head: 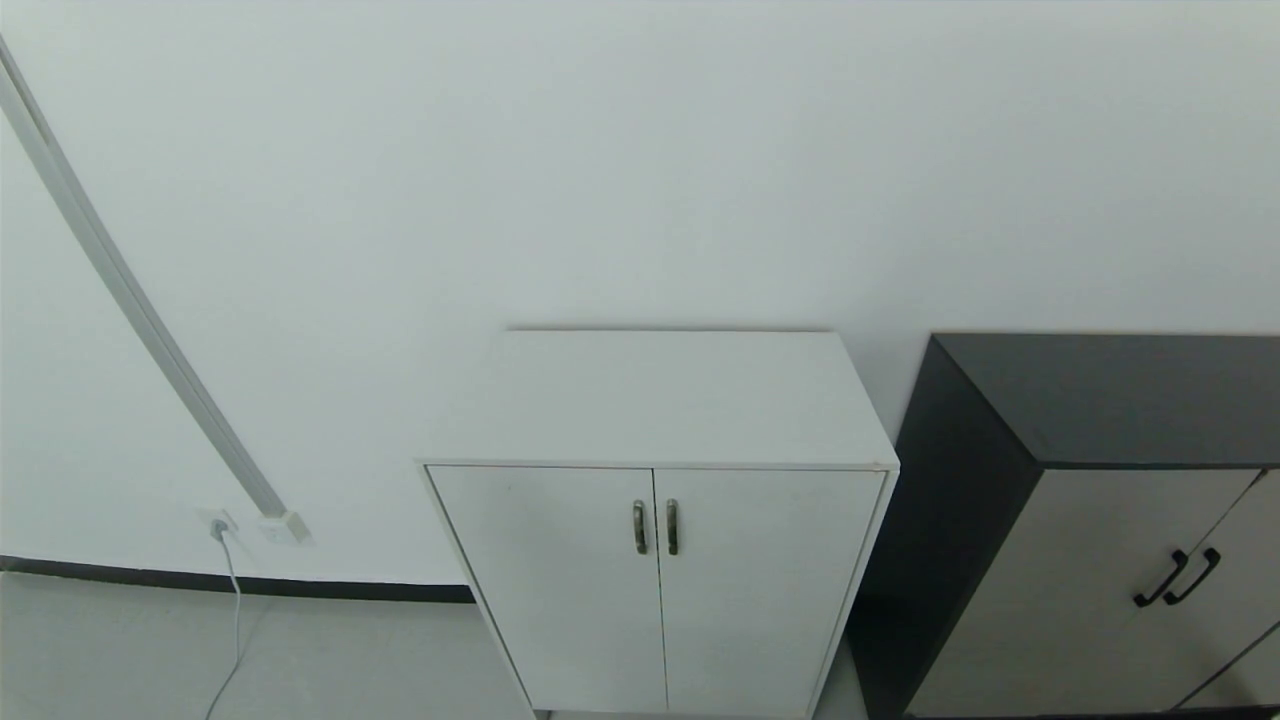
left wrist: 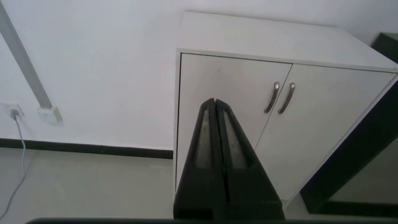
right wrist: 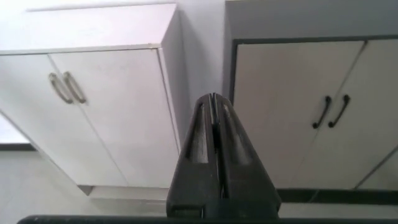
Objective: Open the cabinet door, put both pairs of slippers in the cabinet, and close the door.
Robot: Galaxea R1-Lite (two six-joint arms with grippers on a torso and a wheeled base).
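Observation:
A white cabinet (head: 660,420) stands against the wall with both doors closed; two metal handles (head: 655,527) sit side by side at the middle seam. My left gripper (left wrist: 215,102) is shut with nothing in it, held some way in front of the cabinet's left door (left wrist: 227,118). My right gripper (right wrist: 212,98) is shut too and holds nothing; it sits out in front of the gap between the white cabinet (right wrist: 93,93) and the dark one.
A black cabinet (head: 1100,480) with grey doors and black handles (head: 1177,577) stands right of the white one. A cable duct (head: 130,300) slants down the wall to a socket (head: 218,524) with a plugged cord. Open floor (head: 250,650) lies to the left.

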